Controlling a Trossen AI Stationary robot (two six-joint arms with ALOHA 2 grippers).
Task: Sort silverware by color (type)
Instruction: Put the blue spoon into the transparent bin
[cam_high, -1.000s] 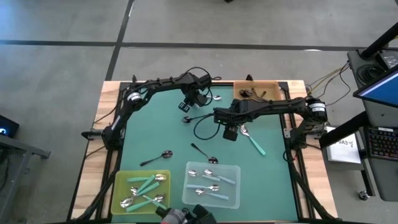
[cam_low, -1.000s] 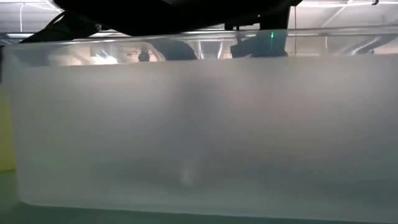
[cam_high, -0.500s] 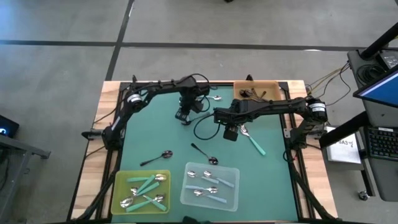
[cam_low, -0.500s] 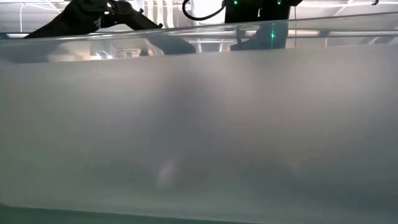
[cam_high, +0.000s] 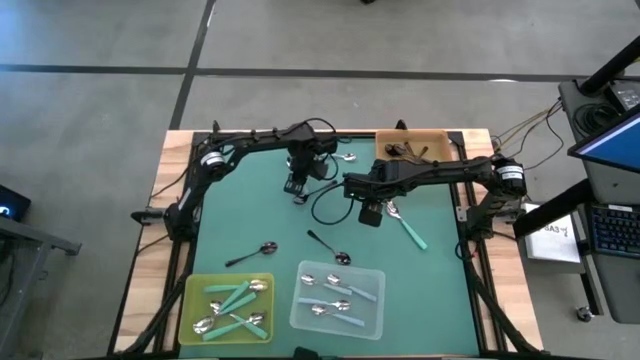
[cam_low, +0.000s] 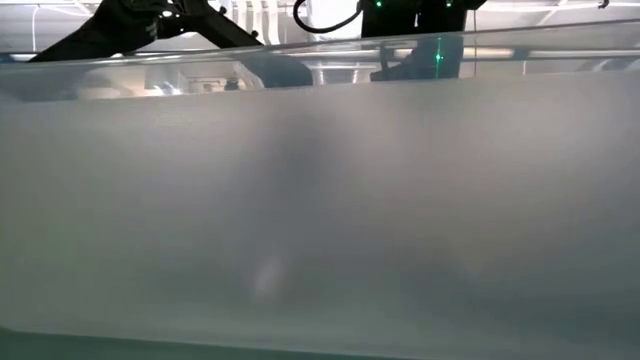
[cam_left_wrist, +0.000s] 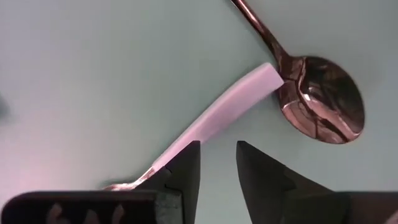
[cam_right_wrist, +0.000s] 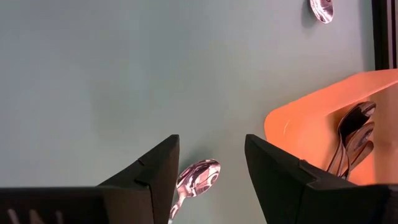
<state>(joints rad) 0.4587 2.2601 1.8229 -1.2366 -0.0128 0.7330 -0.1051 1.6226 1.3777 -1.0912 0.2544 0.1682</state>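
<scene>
Two grippers low over worktop's far half. Left gripper (cam_left_wrist: 217, 171) narrowly parted beside pale-handled spoon (cam_left_wrist: 217, 118). Right gripper (cam_right_wrist: 211, 165) partly open above silver spoon (cam_right_wrist: 196, 176), near orange tray (cam_right_wrist: 305, 124).

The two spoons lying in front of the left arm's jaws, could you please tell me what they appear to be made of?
The dark-handled spoon's bowl looks like polished metal, mirroring its surroundings. The pale flat-handled spoon has a matte handle, probably plastic. The teal table surface beneath looks dull, perhaps a mat.

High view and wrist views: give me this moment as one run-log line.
left gripper: open, low over light-handled spoon | right gripper: open, above teal-handled spoon | yellow tray: teal spoons | clear tray: blue spoons
</scene>
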